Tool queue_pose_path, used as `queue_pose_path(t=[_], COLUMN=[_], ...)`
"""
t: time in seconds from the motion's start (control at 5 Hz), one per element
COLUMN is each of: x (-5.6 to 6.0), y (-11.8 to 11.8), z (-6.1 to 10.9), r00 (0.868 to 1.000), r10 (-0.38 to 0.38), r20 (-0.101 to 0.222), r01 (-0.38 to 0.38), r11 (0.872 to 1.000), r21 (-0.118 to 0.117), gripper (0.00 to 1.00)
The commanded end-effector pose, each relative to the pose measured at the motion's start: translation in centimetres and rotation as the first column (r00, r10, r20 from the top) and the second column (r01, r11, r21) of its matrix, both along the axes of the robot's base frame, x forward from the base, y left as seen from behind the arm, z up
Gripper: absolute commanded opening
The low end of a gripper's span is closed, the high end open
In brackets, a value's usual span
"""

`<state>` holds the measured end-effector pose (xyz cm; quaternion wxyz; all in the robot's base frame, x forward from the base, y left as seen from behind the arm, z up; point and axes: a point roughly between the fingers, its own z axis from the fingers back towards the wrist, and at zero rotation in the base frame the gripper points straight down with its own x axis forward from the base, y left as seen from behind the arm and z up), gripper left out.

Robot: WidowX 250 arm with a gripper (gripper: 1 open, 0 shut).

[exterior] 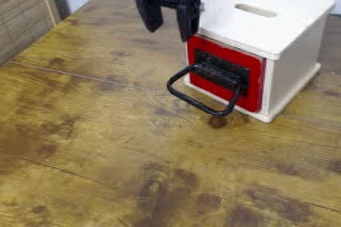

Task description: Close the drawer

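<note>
The pincer (170, 20) is hanging up near the top of the view, pointing straight down, its two dark fingers (147, 14) standing wide apart with nothing between them. It is sitting clear of everything, up and to the left of the box, touching neither the handle nor the red front.

Just below and to the right of it, the drawer (224, 69) is showing its bright red front, set flush into the left-facing side of the pale wooden box (273, 24), so it is looking pushed fully in. A black bracket (222, 72) is running across the middle of that red panel, and from it the large black loop handle (202, 90) is sticking out and sloping down toward the surface (107, 141), its outer bar lying close above the wood. The drawer's sides are not showing at all.

The box is standing toward the upper right, with a narrow slot (257, 11) cut in its top. The surface under it is worn brown wood, blotched with darker stains. No brand, label or writing is readable anywhere on the drawer or the box.
</note>
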<state>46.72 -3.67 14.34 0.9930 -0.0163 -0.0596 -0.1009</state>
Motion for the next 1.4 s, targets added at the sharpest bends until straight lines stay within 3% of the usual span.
queue_pose_path(t=[0.0, 0.4, 1.0, 1.2], x=[0.3, 0.7, 0.9, 0.9], y=[1.3, 0.3, -0.4, -0.4], z=[2.6, 2.6, 2.1, 2.6], r00=[0.998, 0.998, 0.998, 0.997], r10=[0.029, -0.011, 0.006, 0.019], r20=[0.061, 0.070, 0.054, 0.077], r01=[-0.030, 0.009, -0.008, -0.021], r11=[0.999, 1.000, 1.000, 0.999], r21=[0.014, 0.026, 0.022, 0.026], gripper=[1.00, 1.00, 1.00, 1.00])
